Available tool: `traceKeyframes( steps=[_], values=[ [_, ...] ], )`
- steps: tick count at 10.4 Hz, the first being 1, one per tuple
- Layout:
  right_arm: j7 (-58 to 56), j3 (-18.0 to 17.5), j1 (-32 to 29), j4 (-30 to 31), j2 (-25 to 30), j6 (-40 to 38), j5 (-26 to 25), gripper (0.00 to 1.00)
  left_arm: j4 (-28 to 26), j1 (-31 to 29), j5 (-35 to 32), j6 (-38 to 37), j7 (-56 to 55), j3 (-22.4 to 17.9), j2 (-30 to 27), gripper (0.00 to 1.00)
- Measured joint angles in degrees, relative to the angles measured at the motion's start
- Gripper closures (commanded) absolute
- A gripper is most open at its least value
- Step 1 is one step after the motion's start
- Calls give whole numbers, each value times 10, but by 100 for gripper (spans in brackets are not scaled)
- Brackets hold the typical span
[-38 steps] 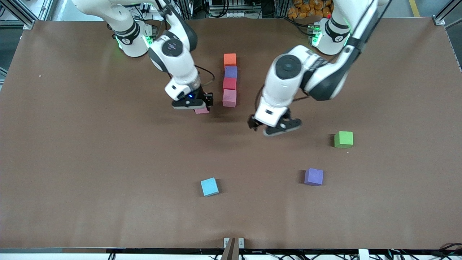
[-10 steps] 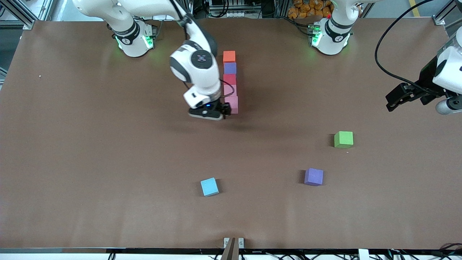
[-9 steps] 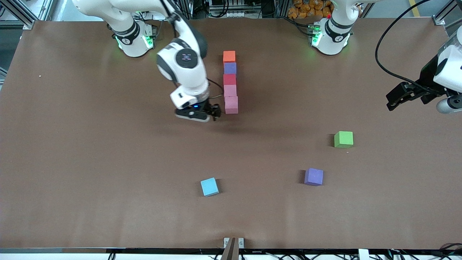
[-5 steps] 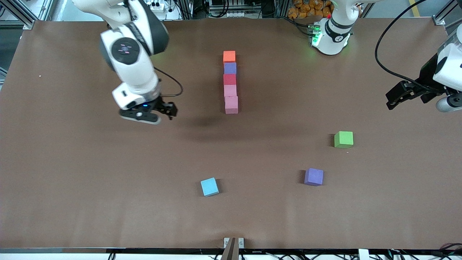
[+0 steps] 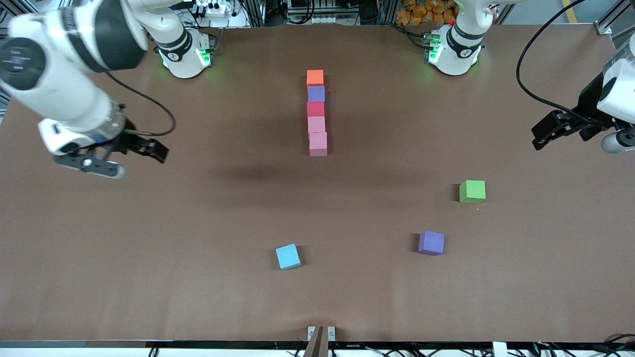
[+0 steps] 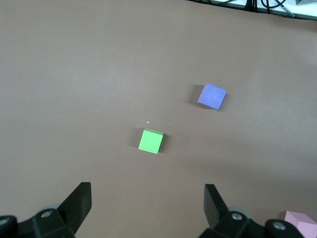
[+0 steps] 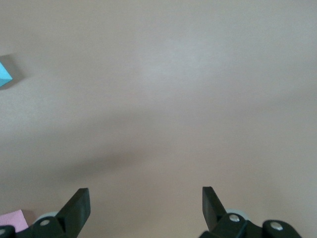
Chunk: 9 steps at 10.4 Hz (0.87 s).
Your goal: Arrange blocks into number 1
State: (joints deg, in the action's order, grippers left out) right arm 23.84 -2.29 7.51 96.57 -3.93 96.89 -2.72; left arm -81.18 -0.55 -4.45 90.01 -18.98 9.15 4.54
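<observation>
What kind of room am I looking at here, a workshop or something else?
Most likely a robotics lab. Two white robot arms are bolted along one edge of a wide brown table, small coloured foam cubes such as the light blue cube lie on it, and aluminium framing, cables and power strips line that same edge.

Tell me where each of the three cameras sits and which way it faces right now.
Front view: high, facing the bases; sees the table, the block column, both arms.
Left wrist view: on the left arm, looking down at the green cube and loose purple cube; left gripper open.
Right wrist view: on the right arm, over bare table; right gripper open.
Shared: front and left wrist views both show the green cube.
</observation>
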Motion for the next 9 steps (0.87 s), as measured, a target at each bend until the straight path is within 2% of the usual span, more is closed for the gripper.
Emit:
traceKeyframes(
  steps=[2,6,9],
  values=[
    [-31,13,-37,-31,0,-22,4,0,-2,3,20,-9,13,1,0,0],
    [-67,65,-37,-83,-1,-56,5,0,-7,5,22,-44,103,2,0,0],
    [-75,67,-35,-85,-3,-56,6,0,-15,10,22,-46,106,6,-1,0]
  ],
)
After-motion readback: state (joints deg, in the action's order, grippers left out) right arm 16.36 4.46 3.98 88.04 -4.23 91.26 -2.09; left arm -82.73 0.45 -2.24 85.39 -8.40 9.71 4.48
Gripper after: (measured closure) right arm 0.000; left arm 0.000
